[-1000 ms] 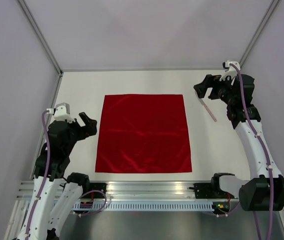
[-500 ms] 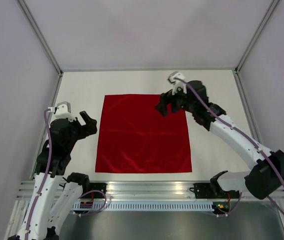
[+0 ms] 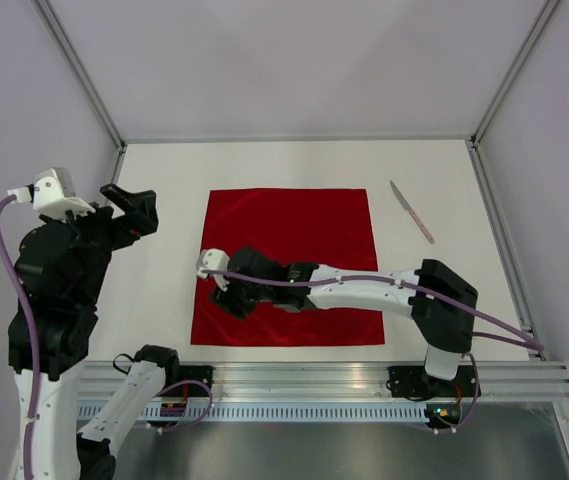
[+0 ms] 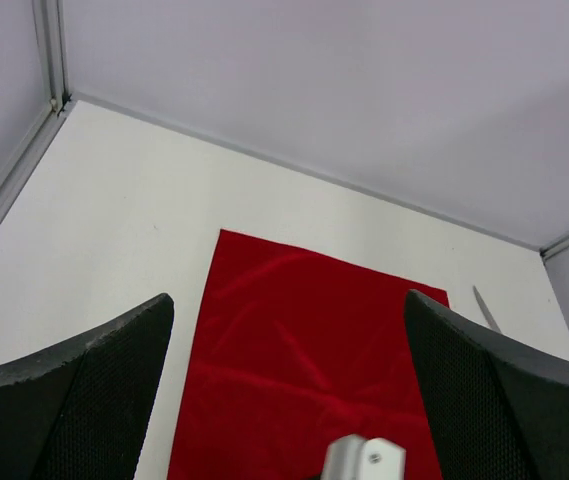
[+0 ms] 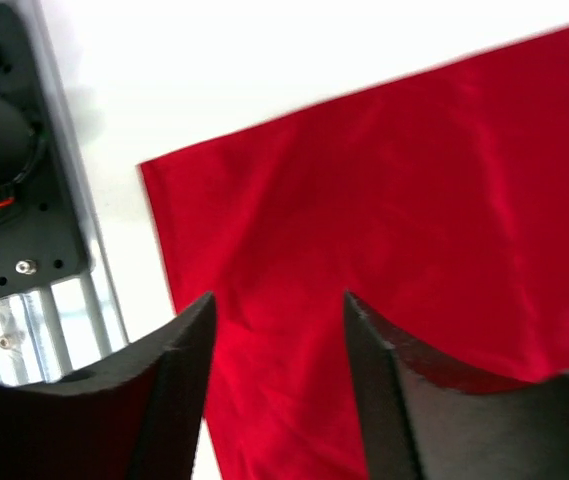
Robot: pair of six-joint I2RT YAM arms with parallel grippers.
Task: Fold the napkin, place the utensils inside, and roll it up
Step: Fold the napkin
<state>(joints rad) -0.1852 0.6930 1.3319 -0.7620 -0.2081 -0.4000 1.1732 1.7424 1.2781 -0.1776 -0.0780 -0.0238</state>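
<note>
At the middle of the counter (image 3: 164, 175), the napkin (image 3: 304, 235) lay flat, unfolded. The utensil (image 3: 411, 211) lay on the counter just right of the napkin's far right corner, not touching it. The right gripper (image 3: 229, 298) hung low over the napkin's near left corner, released, empty. The left gripper (image 3: 136, 207) was raised off the napkin's left edge, spread wide, empty.
</note>
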